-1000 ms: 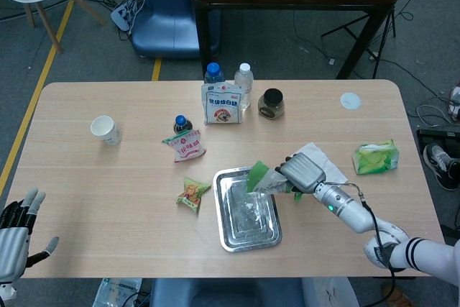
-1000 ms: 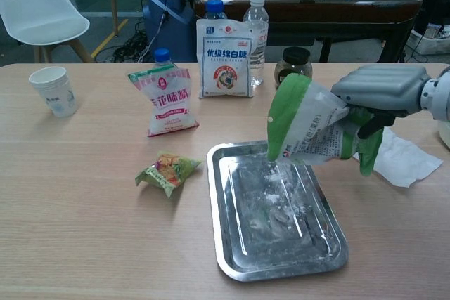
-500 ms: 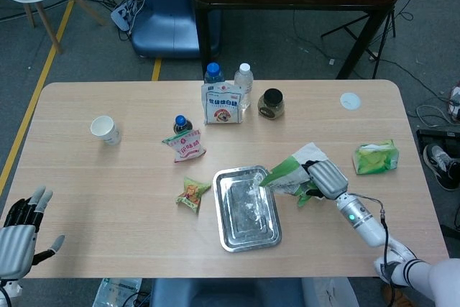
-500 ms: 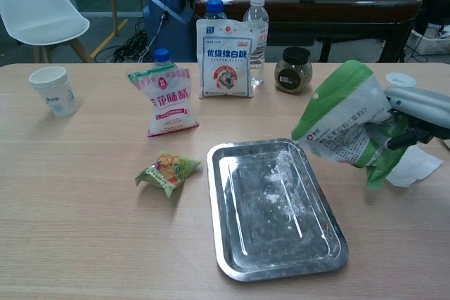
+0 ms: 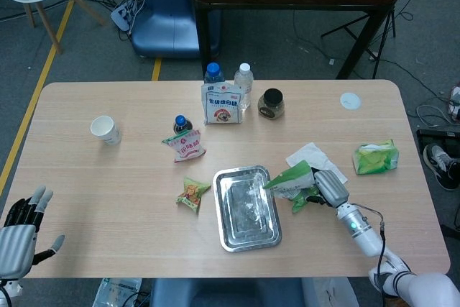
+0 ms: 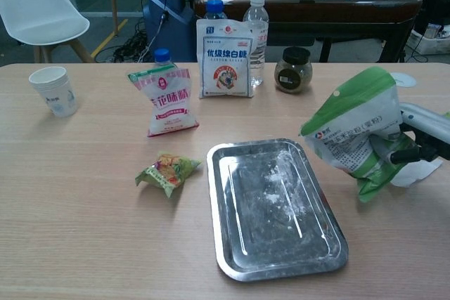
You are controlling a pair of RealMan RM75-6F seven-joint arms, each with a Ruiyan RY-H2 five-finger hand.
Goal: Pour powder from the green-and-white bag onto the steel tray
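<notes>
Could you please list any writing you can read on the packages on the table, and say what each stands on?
"优级绵白糖": white sugar bag by the bottles.
"花味精", first character hidden: red-and-white bag.
Green-and-white bag in the right hand: print too small to read.
Snack packet, paper cup, jar: nothing legible.

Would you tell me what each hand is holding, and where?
The right hand grips the green-and-white bag by its lower end; the left hand holds nothing.

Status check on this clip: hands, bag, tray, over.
Left hand open, over table's front left corner. Right hand holds green-and-white bag right of the steel tray. White powder on tray. Nothing in the way.
</notes>
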